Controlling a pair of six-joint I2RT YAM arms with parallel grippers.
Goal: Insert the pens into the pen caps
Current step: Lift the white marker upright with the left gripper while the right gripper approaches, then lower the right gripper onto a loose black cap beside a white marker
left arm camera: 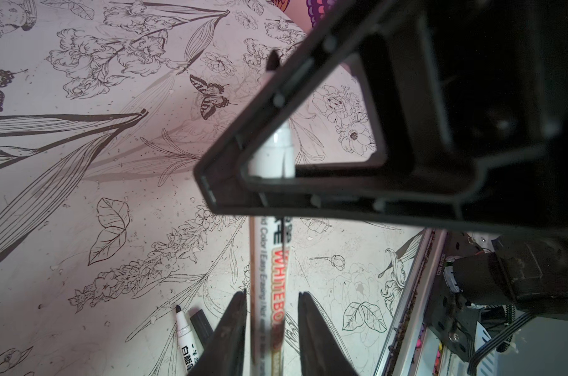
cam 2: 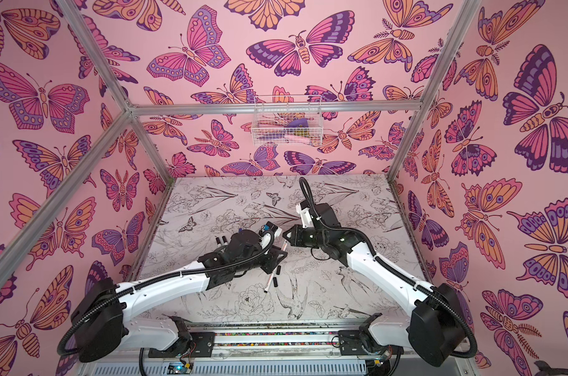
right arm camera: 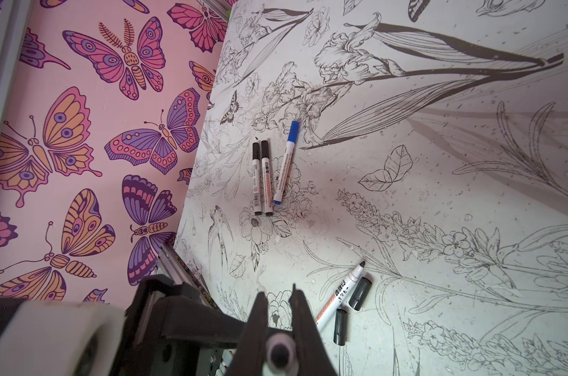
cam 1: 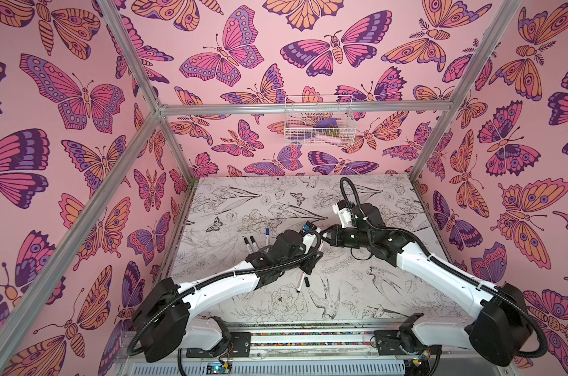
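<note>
- So, how far along are you?
- About three fifths, by my reckoning. Three whiteboard pens lie capped, close together on the far left of the table: two black-capped pens and one blue-capped pen. Two are left to do. One is the held pen. The other is a bare pen lying near the middle of the table, with two loose black caps just beside it.
- Which of you has the held pen?
- My right pincer is clenched on it close to the dark tip. My left pincer is released, its jaws standing just clear of the barrel on either side. The pen hangs above the middle of the table, between my two wrists.
- Any room to work?
- Plenty of open table to the right and far. The tight spot, I judge, is around the loose caps: they sit right by my left wrist, toward the near rail. The capped pens lie apart from the table's left edge.
</note>
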